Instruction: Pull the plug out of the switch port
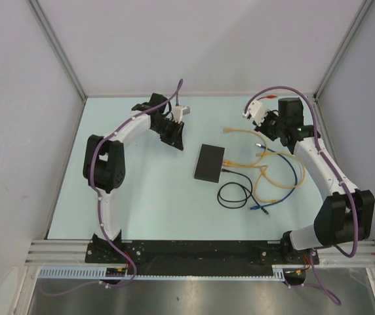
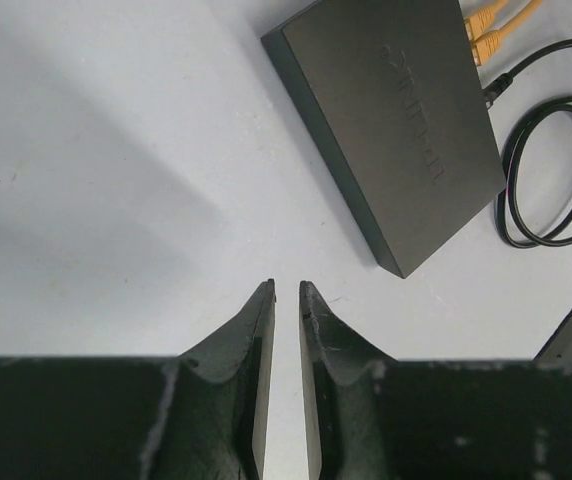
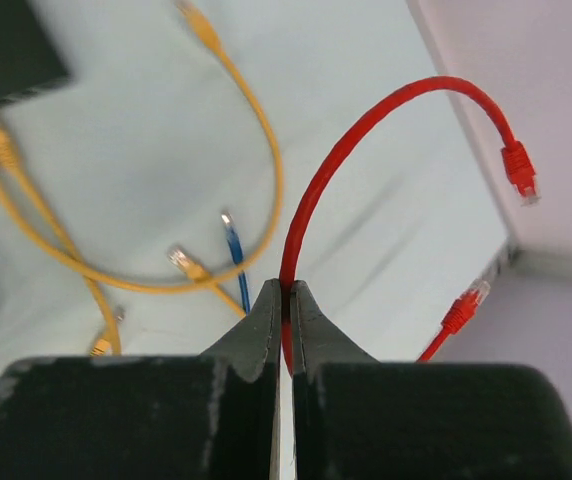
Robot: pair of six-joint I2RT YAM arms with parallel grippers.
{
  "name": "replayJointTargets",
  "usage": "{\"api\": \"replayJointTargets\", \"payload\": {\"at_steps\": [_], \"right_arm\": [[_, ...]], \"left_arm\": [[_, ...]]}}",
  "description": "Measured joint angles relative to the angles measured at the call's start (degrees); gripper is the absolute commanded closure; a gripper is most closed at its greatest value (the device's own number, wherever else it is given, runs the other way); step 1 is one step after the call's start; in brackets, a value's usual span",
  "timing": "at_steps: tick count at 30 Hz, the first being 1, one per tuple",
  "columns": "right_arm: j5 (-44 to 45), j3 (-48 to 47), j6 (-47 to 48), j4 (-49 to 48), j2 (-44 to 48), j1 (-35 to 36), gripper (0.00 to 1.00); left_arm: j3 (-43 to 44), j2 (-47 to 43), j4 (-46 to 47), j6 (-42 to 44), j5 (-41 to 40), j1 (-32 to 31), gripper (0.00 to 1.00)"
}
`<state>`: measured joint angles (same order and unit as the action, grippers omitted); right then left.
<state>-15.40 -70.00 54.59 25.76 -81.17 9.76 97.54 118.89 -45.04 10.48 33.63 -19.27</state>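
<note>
The left gripper [image 2: 287, 290] stands slightly parted, a thin slit between its dark fingertips and nothing in it. It hangs over bare pale table [image 2: 116, 160], with open room on every side of it. The switch [image 2: 396, 110] lies ahead and to its right, well apart from the fingertips, flat on the table, its near corner pointing toward the gripper. Two yellow plugs [image 2: 481, 30] sit in the sockets along its far long edge, and a black cable [image 2: 551, 170] is plugged in just beside them (its slack coils on the table past the switch's right side).

The right gripper [image 3: 286, 292] is closed on a red cable [image 3: 366, 115], pinched between the fingertips. The cable arcs up and to the right, and both of its red plugs hang free in the air, near the seam where the table's edge meets the wall [image 3: 556, 90]. To that gripper's left, loose yellow cables [image 3: 261, 150] and a blue cable [image 3: 234, 250] sprawl across the table between it and the switch, whose corner shows at the upper left edge of the right wrist view.
</note>
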Motion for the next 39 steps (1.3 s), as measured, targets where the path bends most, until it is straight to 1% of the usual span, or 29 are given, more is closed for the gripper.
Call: {"api": "replayJointTargets", "payload": {"at_steps": [2, 4, 7, 12, 13, 14, 15, 16, 17, 19, 20, 22, 25, 27, 30, 33, 35, 39], "right_arm": [[6.4, 0.0, -5.0, -0.5, -1.6, -0.6, 1.0], [10.8, 0.0, -9.5, 0.0, -3.4, -1.3, 1.0], [14.0, 0.0, -16.0, 2.3, -6.6, -2.4, 1.0], [15.9, 0.0, -24.5, 5.4, -13.1, -3.9, 1.0], [16.0, 0.0, -25.7, 5.7, -14.1, -4.0, 0.97], [16.2, 0.0, -26.7, 5.7, -14.9, -4.0, 0.78], [16.3, 0.0, -27.4, 5.7, -15.4, -4.0, 0.68], [16.6, 0.0, -28.4, 5.6, -15.8, -4.0, 0.63], [16.8, 0.0, -29.1, 5.7, -16.2, -4.0, 0.55], [17.0, -0.9, -30.6, 6.1, -17.1, -4.0, 0.46], [16.9, -1.6, -31.4, 6.3, -17.6, -4.0, 0.39], [16.5, -3.5, -32.7, 6.6, -18.1, -4.1, 0.37], [13.8, -7.4, -35.0, 7.1, -18.2, -4.0, 0.32], [9.9, -10.5, -36.5, 7.0, -18.2, -4.0, 0.31], [1.6, -15.6, -37.7, 7.3, -18.9, -3.8, 0.3], [-7.8, -22.0, -37.7, 8.2, -21.9, -3.7, 0.28], [-14.8, -27.2, -36.5, 10.6, -25.7, -3.7, 0.28], [-24.3, -34.5, -32.1, 17.1, -34.2, -3.1, 0.32]], "left_arm": [[0.1, 0.2, 0.2, 0.0, 0.2, 0.0, 0.78], [0.2, 0.4, 0.3, -0.1, 0.3, 0.0, 0.78], [0.2, 0.9, 0.5, -0.5, 0.7, 0.0, 0.77], [0.2, 1.1, 0.8, -1.3, 1.1, 0.0, 0.76], [0.2, 1.1, 0.8, -1.4, 1.2, 0.0, 0.75], [0.2, 1.1, 0.8, -1.4, 1.1, 0.0, 0.74], [0.2, 1.1, 0.8, -1.4, 1.1, 0.0, 0.73], [0.2, 1.1, 0.8, -1.3, 1.1, 0.0, 0.71], [0.2, 1.0, 0.8, -1.1, 1.1, 0.0, 0.69], [0.2, 0.9, 0.7, -0.8, 1.1, 0.0, 0.66], [0.2, 0.8, 0.7, -0.8, 1.1, 0.0, 0.65], [0.2, 0.4, 0.6, -0.6, 1.1, 0.0, 0.63], [0.7, -0.2, 0.4, -0.5, 1.6, 0.0, 0.59], [2.1, -0.4, 0.5, -1.2, 2.1, 0.0, 0.58], [5.4, -0.3, 1.3, -3.0, 3.3, 0.0, 0.54], [8.7, -0.3, 3.0, -5.2, 4.6, 0.0, 0.53], [9.9, -0.3, 4.3, -6.5, 5.2, -0.1, 0.53], [10.2, 0.9, 5.4, -7.2, 5.6, -0.3, 0.54]]}}
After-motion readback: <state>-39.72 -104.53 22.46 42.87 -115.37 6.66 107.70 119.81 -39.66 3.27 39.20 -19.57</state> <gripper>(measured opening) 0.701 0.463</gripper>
